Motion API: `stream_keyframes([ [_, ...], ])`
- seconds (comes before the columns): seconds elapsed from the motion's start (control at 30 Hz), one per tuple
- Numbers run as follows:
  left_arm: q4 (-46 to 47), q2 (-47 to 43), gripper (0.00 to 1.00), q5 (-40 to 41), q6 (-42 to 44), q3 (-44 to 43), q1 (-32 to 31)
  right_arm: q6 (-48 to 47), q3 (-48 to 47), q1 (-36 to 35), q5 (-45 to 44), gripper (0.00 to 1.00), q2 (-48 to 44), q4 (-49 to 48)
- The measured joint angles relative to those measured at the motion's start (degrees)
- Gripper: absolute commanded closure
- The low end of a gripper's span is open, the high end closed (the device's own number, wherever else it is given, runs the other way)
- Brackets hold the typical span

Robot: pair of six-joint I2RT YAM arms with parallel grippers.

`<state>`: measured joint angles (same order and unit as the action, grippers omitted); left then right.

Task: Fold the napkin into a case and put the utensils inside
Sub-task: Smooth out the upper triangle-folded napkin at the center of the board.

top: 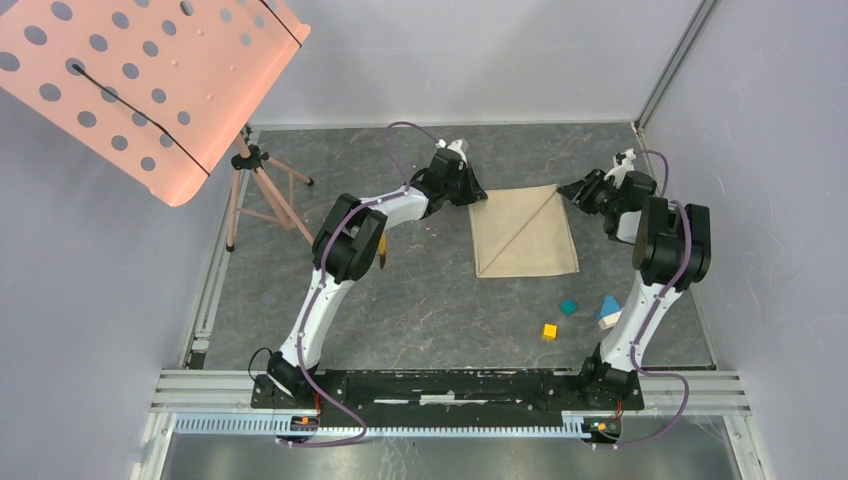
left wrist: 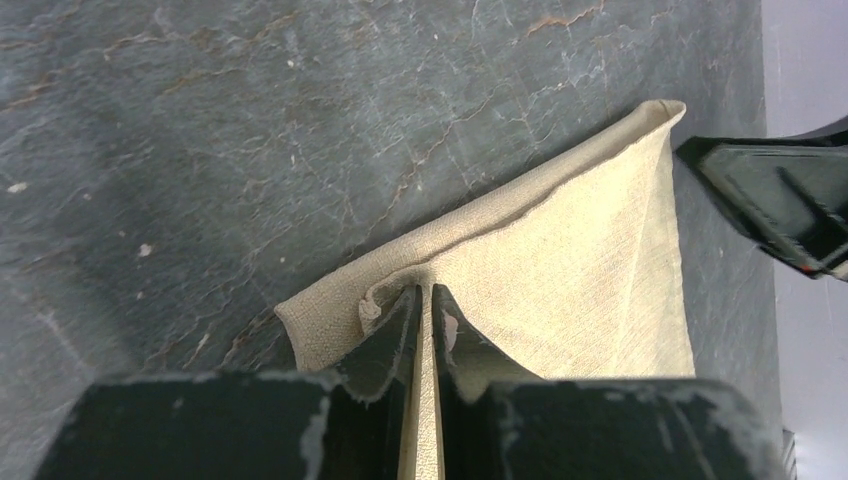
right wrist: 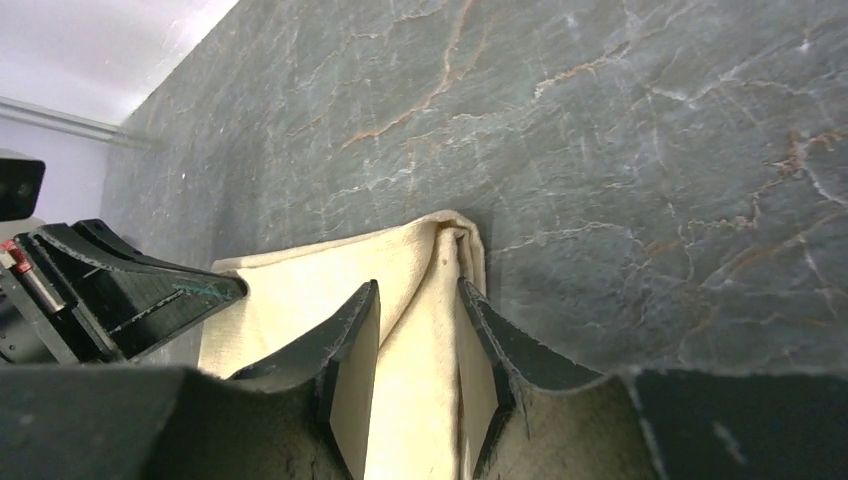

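- The napkin (top: 525, 235) lies flat on the dark, veined table (top: 400, 300), a little right of centre between the two arms and toward the far side.
- From the overhead view we see it as a rough square, with one straight diagonal line running from its far right corner to its near left corner.
- The left gripper (left wrist: 424, 300) sits at the napkin's far left corner. Its fingers (left wrist: 395, 335) are drawn almost together, with only a thin strip of cloth between them, so we take it to be pinching a raised ridge of the napkin.
- Just beside that pinch, the cloth's edge curls up in a small wrinkle.
- The right gripper (right wrist: 417, 285) sits at the far right corner. Its jaws stand partly apart and straddle a raised fold of the cloth, which peaks just past the fingertips.
- The wrist view is too close for us to tell whether its pads actually press the cloth.
- Each wrist camera catches the other gripper's dark tip at the opposite corner.
- Nearer the arm bases, apart from the napkin, sit a teal cube (top: 568, 307), a yellow cube (top: 549, 330) and a blue wedge block (top: 608, 308).
- At the far left, a pink perforated panel (top: 140, 80) stands on a tripod (top: 262, 190).
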<state>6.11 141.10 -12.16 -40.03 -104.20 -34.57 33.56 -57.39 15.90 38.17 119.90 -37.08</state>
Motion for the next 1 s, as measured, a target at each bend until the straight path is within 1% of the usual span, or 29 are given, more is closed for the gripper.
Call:
stream_keyframes([
  [0.17,-0.68,-1.36,0.84,-0.2,2.14,1.31,0.11,-1.79,2.56,-0.5,-0.9,0.61,-6.91,1.16],
  [0.3,-0.85,-1.4,0.83,-0.7,2.4,1.31,0.11,-2.19,1.42,-2.67,-0.72,0.64,-8.24,0.48],
  [0.47,-1.09,-1.4,0.84,-0.96,2.4,1.31,0.11,-0.26,0.07,-5.16,0.2,0.66,-4.24,-2.84],
  [0.63,-1.27,-1.4,0.84,-0.94,2.4,1.31,0.11,2.23,-0.07,-4.85,-0.72,0.67,0.61,-4.0],
  [0.73,-1.29,-1.4,0.85,-0.94,2.4,1.31,0.11,3.41,-1.86,-4.48,-1.4,0.67,3.82,-3.98],
  [1.0,-1.46,-1.4,0.85,-0.92,2.4,1.31,0.11,4.35,-6.43,-4.24,-2.8,0.64,6.49,-3.19],
])
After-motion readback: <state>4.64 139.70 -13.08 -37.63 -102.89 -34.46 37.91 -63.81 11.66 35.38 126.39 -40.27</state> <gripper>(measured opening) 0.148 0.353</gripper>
